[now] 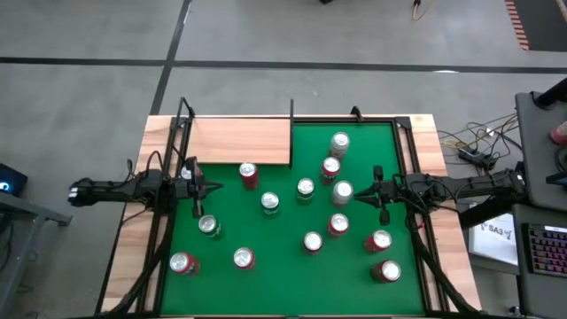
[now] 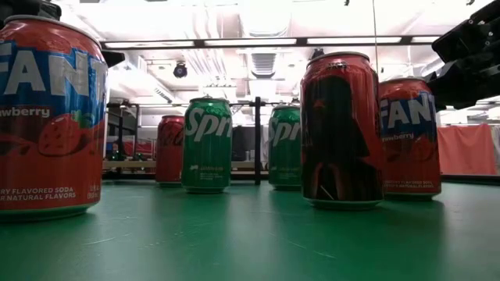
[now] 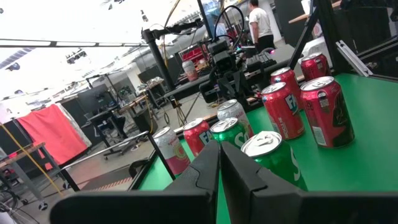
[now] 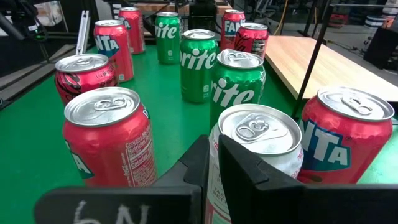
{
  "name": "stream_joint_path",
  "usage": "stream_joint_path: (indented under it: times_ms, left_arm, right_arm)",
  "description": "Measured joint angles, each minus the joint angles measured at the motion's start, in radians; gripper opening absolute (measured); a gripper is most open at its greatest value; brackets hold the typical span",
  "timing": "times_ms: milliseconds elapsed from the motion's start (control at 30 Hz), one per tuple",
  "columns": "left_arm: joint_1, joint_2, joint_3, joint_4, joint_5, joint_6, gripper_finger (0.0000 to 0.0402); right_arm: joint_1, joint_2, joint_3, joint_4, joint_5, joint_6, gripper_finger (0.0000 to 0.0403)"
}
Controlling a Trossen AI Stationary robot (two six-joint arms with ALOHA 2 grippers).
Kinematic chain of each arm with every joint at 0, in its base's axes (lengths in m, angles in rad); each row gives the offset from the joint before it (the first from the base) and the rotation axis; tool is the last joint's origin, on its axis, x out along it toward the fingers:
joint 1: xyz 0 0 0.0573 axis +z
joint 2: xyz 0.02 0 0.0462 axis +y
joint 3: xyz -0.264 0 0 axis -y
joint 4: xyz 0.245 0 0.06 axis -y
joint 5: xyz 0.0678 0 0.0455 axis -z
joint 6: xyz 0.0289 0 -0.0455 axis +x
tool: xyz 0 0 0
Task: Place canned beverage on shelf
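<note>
**Cans crowd the green worktop; shelf bare**

The shelf [image 1: 241,140], a pale wood panel with thin black rods, sits at the worktop's [image 1: 266,248] far left corner. Left gripper [image 1: 211,187] hovers just beside it, fingers together, empty. Right gripper [image 1: 361,195], also closed and empty, sits among tightly packed cans [image 1: 342,190]. The low view's farther cans hide part of the shelf.

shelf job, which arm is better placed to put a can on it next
Probably the left. In the high view the left gripper sits just below the shelf, with a red can close beside it. The right gripper is among the cans across the table, farther from the shelf. Both are shut and hold nothing.
</note>
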Motion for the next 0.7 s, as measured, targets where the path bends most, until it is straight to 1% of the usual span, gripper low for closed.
stream_joint_path:
  times_ms: [367,567,633,667,700]
  left_arm:
    - [0.000,0.000,0.000,0.000,0.000,0.000,0.0000]
    - [0.000,0.000,0.000,0.000,0.000,0.000,0.0000]
    - [0.000,0.000,0.000,0.007,0.001,0.030,0.0000]
    - [0.000,0.001,0.000,0.028,0.018,0.007,0.0000]
    - [-0.001,0.002,0.000,0.073,0.056,-0.062,0.0000]
  right_arm:
    - [0.000,0.000,0.000,0.000,0.000,-0.002,0.0028]
    - [0.000,0.000,-0.001,0.007,0.001,-0.058,0.0028]
    - [0.000,0.000,-0.003,0.036,0.003,-0.069,0.0028]
    - [0.000,0.000,-0.003,0.057,0.003,-0.068,0.0028]
    - [0.000,-0.002,-0.003,0.081,0.003,-0.061,0.0028]
